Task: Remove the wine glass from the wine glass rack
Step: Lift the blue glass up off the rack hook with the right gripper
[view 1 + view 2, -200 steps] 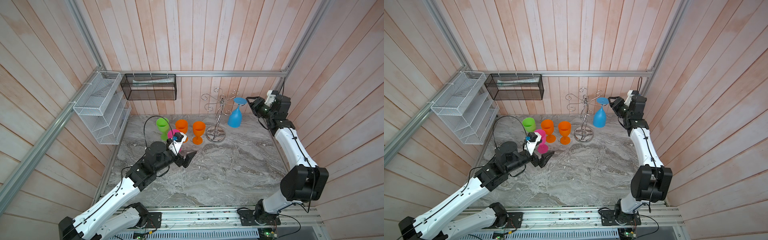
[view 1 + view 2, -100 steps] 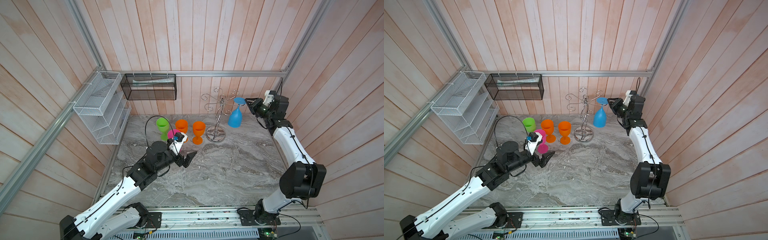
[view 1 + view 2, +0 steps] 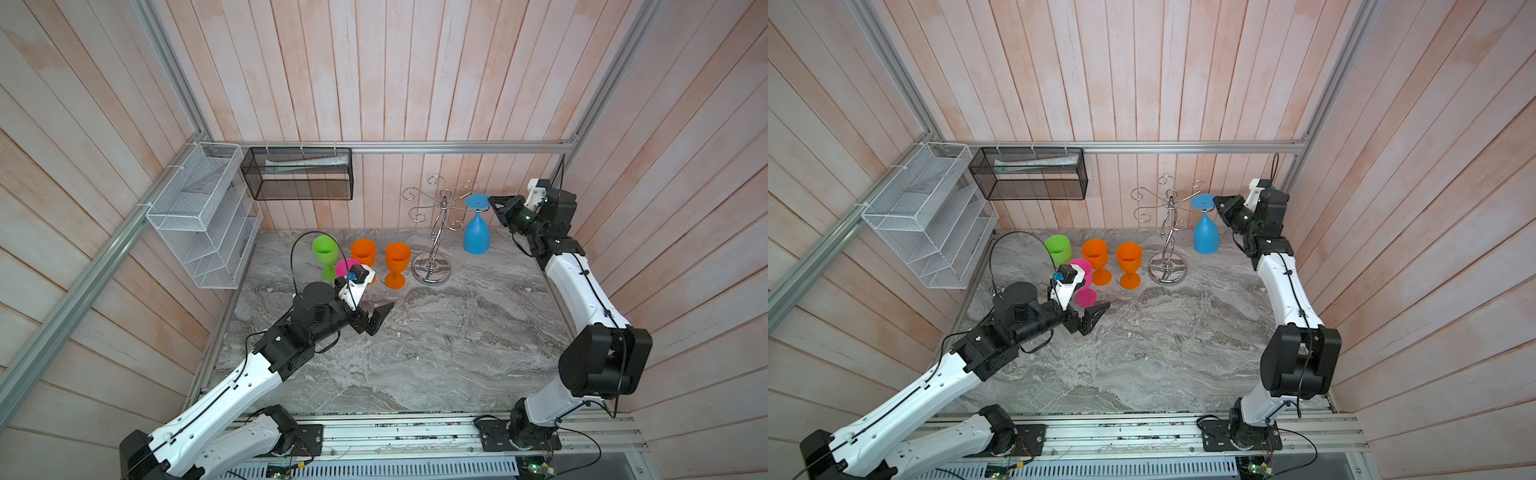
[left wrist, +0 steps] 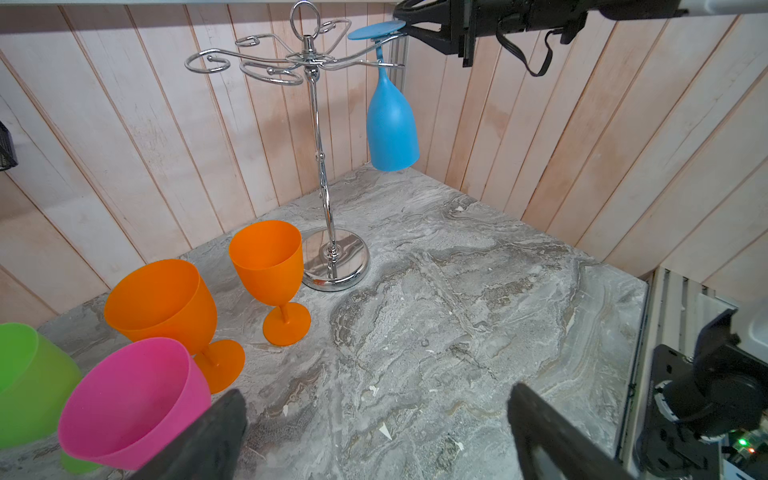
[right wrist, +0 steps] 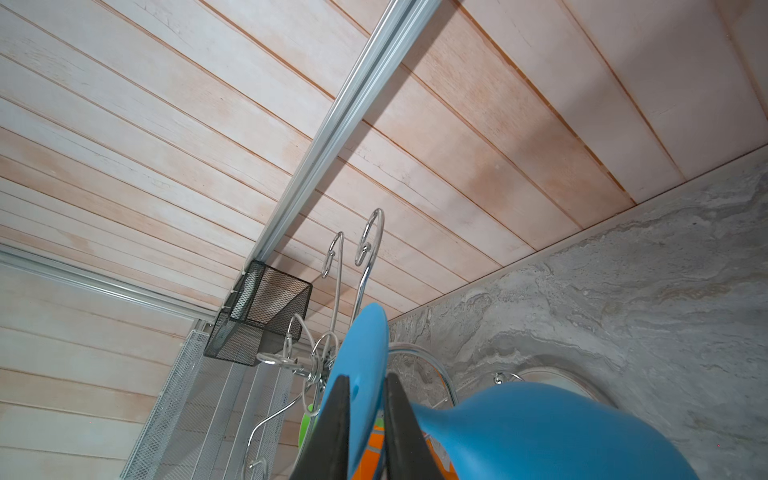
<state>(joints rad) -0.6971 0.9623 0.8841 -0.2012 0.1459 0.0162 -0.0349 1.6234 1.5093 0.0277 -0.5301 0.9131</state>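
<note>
We pinch the wine glass [image 3: 476, 237] foot with the right gripper [image 5: 366, 376], bowl hanging down from the wine glass rack [image 3: 431, 270] (left gripper [image 3: 379, 319] spread, farther).

The right gripper [image 3: 493, 202] has advanced from its stand-off to the hanging blue wine glass [image 3: 476, 237]. Its jaws, formerly wide, have closed about the edge of the glass's foot disc.

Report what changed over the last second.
The right gripper closed its fingers on the foot of the blue wine glass. The glass still hangs upside down on the wine glass rack. The left gripper stayed open above the table; the standing glasses did not move.
</note>
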